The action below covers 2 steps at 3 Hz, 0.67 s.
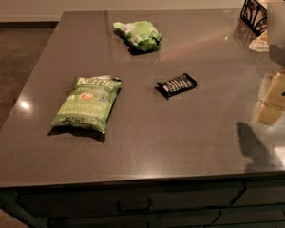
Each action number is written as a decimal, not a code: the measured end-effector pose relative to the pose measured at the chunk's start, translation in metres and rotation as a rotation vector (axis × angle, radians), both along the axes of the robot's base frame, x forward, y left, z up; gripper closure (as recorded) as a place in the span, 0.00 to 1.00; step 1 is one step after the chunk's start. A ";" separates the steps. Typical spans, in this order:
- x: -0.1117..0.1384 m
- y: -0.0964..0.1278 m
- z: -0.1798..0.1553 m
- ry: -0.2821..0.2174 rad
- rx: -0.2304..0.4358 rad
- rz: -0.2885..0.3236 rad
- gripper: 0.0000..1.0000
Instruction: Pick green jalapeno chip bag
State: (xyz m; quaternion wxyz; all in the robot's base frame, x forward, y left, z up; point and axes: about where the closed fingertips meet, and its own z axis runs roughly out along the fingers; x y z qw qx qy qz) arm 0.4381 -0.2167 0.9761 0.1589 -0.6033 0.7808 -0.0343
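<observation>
1. Drawer fronts (133, 204) sit closest to you, dark, just under the counter's front edge. One has a handle near the middle.
2. Counter (180, 146): grey and glossy, it fills most of your view. You get a bright glare spot near its left edge.
3. Green jalapeno chip bag (87, 103): the largest packet, lying flat on the left front part of the counter. Its top end points away from you and leans a little right. You can read white lettering at the top, an orange spot below it, then the "JALAPENO" print. Nothing touches it, and it is well apart from the gripper.
4. Gripper (279, 93): cream-coloured with a dark dot on its face, at the right edge of your view over the counter's right side, partly cut off. You cannot tell whether it is spread or closed. A dark shadow (254, 146) lies on the counter in front of it.
5. Wire basket (254, 11): black, at the far right corner, cut off by the frame.
6. Light-green bag (140, 34): crumpled, with a white patch, on the far side of the counter, well beyond the chip bag.
7. Black candy bar wrapper (176, 85): mid-counter, lying at an angle, between the chip bag and the gripper and touching neither.
</observation>
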 end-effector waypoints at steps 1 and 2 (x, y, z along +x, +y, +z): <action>0.000 0.000 0.000 0.000 0.000 0.000 0.00; 0.001 0.008 0.001 0.009 0.038 0.014 0.00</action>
